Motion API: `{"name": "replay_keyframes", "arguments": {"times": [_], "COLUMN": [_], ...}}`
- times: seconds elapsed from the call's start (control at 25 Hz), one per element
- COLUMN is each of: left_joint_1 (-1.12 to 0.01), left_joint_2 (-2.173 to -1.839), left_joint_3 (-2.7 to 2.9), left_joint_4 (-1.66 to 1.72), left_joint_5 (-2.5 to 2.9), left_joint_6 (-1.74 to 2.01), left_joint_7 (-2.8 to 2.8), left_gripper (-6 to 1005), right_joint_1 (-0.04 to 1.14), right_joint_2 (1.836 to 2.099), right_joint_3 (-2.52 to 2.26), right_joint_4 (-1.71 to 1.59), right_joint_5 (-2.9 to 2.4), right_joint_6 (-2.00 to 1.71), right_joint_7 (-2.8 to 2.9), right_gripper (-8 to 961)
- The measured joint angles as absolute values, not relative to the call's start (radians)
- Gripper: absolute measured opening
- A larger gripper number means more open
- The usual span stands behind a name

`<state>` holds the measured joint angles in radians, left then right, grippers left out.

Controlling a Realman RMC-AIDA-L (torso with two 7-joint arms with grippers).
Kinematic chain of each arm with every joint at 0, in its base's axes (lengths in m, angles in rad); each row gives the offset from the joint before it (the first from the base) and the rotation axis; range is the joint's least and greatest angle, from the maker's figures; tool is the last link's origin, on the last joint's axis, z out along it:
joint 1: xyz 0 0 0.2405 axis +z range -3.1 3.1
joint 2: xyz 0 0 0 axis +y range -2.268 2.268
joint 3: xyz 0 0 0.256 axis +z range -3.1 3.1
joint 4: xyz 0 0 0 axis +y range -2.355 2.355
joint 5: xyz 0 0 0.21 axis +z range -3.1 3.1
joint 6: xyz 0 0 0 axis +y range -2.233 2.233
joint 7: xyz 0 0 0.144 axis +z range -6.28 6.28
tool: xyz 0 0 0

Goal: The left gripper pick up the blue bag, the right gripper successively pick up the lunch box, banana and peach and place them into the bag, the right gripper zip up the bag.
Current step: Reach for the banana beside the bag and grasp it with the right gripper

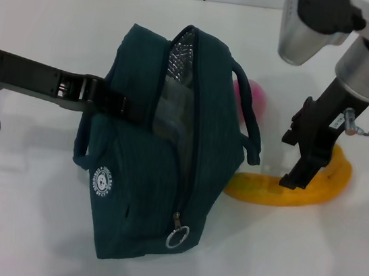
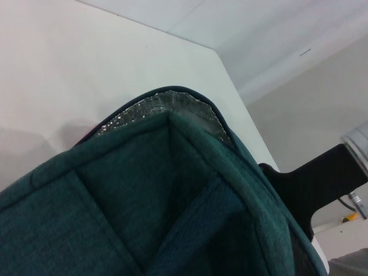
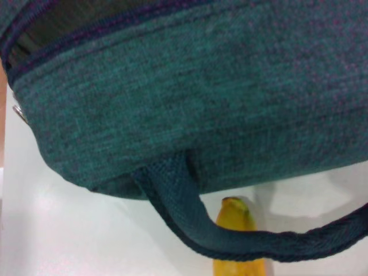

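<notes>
Fingers [image 1: 111, 103] of the left gripper [image 1: 122, 107] closed tight on the upper left edge of the blue bag [image 1: 146, 174], pinching the fabric there and holding the bag up at a tilt, mouth open toward the right. Silver lining [image 1: 179, 57] showing along the open top, something pale and clear just visible inside, most likely the lunch box [image 1: 173, 119], though hard to make out. Zipper pull ring [image 1: 177, 236] hanging low on the front, round white logo [image 1: 101, 181] on the side panel.

Over on the right: right gripper [image 1: 298, 165] reaching down steeply, fingers [image 1: 300, 170] wide open, tips right at the banana [image 1: 293, 190], though contact hard to confirm. Banana lying on the white tabletop [image 1: 18, 211] just beside the bag, curving round under the gripper. One bag handle [image 1: 249, 136] drooping over the banana's near end. Peach [image 1: 251, 99] behind the bag, half hidden by that handle, resting on the tabletop. From the right wrist camera, handle strap [image 3: 195, 215] crossing in front of the banana tip [image 3: 236, 213].
</notes>
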<state>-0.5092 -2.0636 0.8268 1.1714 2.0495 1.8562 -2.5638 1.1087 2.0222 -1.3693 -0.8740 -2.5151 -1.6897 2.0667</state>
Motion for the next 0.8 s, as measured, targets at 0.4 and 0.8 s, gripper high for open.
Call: {"name": "replay_keyframes", "arguments": {"times": [0.4,0.8], "left_joint_1": [-0.515,-0.524], "left_joint_2": [-2.064,-2.063], "left_joint_3": [0.827,0.827], "left_joint_4": [1.147,1.146], "left_joint_5": [2.052,2.054], "left_joint_6": [1.855,1.854], "left_joint_7": [-2.561,-2.56], "left_gripper": [39,39], "right_joint_1": [1.134,1.138], "right_joint_2": [2.028,2.028], "right_joint_3": [-1.465,-1.555], "right_joint_4": [-0.772,-0.719], "right_joint_5": [-2.503,-2.451], "right_joint_6": [-1.62,-1.552], "right_joint_7": [2.073,2.08], "right_gripper": [851,841]}}
